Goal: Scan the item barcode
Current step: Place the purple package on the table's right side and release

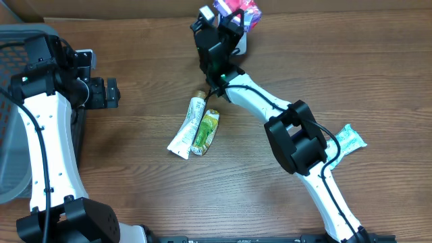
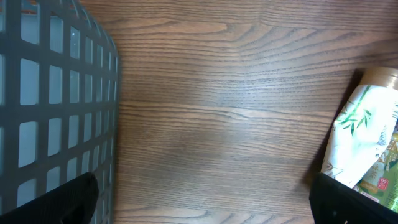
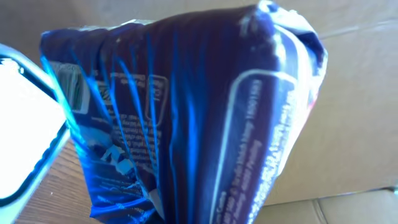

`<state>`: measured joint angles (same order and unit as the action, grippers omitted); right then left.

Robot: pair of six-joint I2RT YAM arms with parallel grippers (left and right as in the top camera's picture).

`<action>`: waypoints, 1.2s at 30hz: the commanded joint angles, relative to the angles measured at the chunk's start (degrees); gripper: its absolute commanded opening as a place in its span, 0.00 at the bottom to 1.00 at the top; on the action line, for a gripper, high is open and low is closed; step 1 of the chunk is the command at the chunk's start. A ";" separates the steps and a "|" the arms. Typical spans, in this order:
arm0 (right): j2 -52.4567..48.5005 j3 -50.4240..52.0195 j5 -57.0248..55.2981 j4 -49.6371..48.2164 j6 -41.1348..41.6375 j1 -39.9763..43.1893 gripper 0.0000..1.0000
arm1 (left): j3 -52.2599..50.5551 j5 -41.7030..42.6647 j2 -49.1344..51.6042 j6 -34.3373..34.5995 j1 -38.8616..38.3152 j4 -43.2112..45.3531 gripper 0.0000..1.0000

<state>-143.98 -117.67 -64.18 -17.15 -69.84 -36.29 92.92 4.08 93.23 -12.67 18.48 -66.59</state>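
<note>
While the right arm stretches to the far edge of the table (image 1: 351, 74), the right claw (image 1: 227, 22) is clenched on a blue packet (image 3: 186, 112).
The left arm is folded beside a grey basket (image 1: 10, 155), its contents not discernible; the left claw (image 1: 115, 93) hangs released above the wood. A white tube (image 1: 185, 128) and a green sachet (image 1: 206, 130) lie touching mid-table.

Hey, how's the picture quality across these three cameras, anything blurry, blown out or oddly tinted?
Overhead: evenly lit and sharp, only soft shadows on the table. Left wrist: the basket is slightly soft, the wood grain crisp, no glare. Right wrist: the packet fills the frame, too close to be sharp, with a blue cast; the white object at left is blown out.
</note>
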 commanded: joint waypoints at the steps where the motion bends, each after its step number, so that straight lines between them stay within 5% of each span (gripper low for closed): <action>1: 14.60 -0.79 -2.69 2.91 4.11 0.24 0.04 | -0.28 0.22 -0.61 -1.49 0.24 -0.02 1.00; 4: 22.58 -0.79 -3.26 14.58 13.57 0.00 0.04 | -0.28 0.20 -0.61 -1.49 0.24 0.00 0.99; 7: 31.58 -0.79 -0.57 35.89 34.95 -0.07 0.04 | -0.28 0.22 -0.61 -1.49 0.24 -0.02 1.00; 9: 38.47 -0.79 12.46 55.87 54.40 0.83 0.04 | -0.28 0.20 -0.61 -1.49 0.24 -0.02 1.00; 12: 45.13 -0.79 32.63 72.04 73.50 5.70 0.04 | -0.28 0.20 -0.61 -1.49 0.24 -0.02 0.99; 19: 47.06 0.17 60.61 92.59 95.67 22.01 0.04 | -0.28 0.20 -0.61 -1.49 0.24 -0.02 1.00; 24: 45.59 9.27 61.53 94.75 103.93 29.24 0.04 | -0.28 0.22 -0.61 -1.49 0.24 -0.02 1.00; 36: 45.59 44.02 61.46 71.43 111.89 38.80 0.04 | -0.28 0.22 -0.61 -1.49 0.24 -0.02 1.00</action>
<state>-99.18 -78.78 -3.07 57.10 38.24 -0.14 92.92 4.10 93.23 -12.67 18.48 -66.61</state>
